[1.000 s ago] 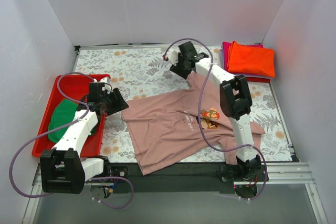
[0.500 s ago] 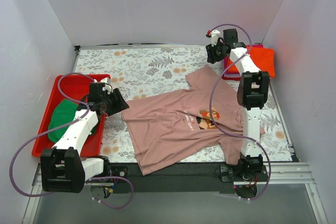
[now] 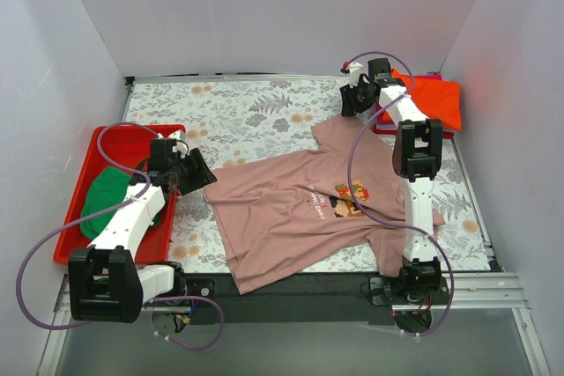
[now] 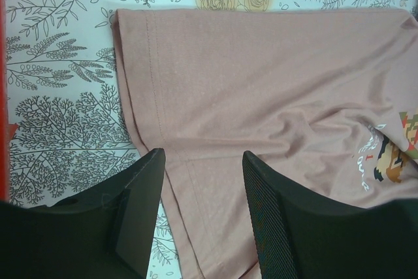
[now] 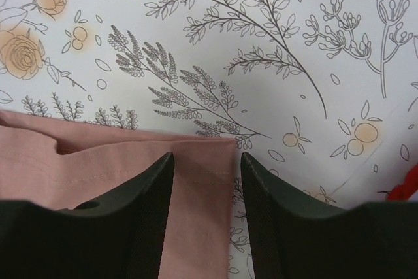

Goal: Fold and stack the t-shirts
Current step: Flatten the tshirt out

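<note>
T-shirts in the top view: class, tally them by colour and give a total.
Dusty-pink cloth t-shirt, spread flat: 1
Green cloth t-shirt, bunched: 1
Orange cloth t-shirt, folded: 1
Magenta cloth t-shirt, only an edge showing under the orange: 1
Lilac cloth t-shirt, only an edge showing under the magenta: 1
Total: 5

Green tee (image 3: 99,204) partly behind left arm (image 3: 132,217); text on pink tee (image 3: 282,209) unreadable

A red plastic tray (image 3: 119,151) sits at the left edge of the desk (image 3: 247,112), whose floral-printed cover is ringed by white walls (image 3: 264,15).
</note>
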{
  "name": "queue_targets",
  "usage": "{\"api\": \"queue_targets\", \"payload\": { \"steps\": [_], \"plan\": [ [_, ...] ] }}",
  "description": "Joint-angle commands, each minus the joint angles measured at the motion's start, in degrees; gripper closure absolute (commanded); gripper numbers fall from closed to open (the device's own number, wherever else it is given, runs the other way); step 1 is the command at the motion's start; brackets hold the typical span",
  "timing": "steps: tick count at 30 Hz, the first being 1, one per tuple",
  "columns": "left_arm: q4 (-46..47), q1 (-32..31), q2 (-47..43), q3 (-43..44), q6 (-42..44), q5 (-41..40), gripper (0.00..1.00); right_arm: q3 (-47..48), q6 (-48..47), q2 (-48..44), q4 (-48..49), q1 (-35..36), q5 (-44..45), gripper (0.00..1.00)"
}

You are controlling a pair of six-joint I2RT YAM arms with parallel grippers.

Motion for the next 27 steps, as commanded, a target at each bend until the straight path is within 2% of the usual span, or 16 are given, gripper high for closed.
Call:
{"api": "queue_targets", "payload": {
  "steps": [1,4,7,14,17,21,27],
  "plan": [
    [0.70,0.15,-0.51,-0.65,0.05,-1.21,0.50,1.34,-0.80,0.21,0.27,-0.26,1.17,0.48],
    [0.70,0.15,-0.42,-0.65,0.14,-1.12,0.50,1.07,-1.24,0.47,0.18,-0.44,1.00,0.48],
    [0.70,0.15,-0.34,-0.74,0.05,-1.21,0.50,1.07,-1.24,0.73,-0.34,-0.44,0.38,0.52],
    [0.79,0.15,-0.25,-0.65,-0.56,-0.95,0.50,0.63,-1.59,0.82,-2.19,-0.44,-0.76,0.86],
    [0.97,0.15,-0.51,-0.91,-2.23,-1.82,0.50,0.81,-1.68,0.12,-2.28,-0.44,-0.15,0.95],
    [0.79,0.15,0.36,-0.65,-6.97,-4.46,0.50,1.07,-1.68,-2.69,-2.10,-0.44,0.47,0.99],
    [-2.02,0.15,5.97,3.56,-7.16,-11.31,0.50,-1.30,-1.51,-9.98,-1.49,-0.44,-1.20,0.99]
  ]
}}
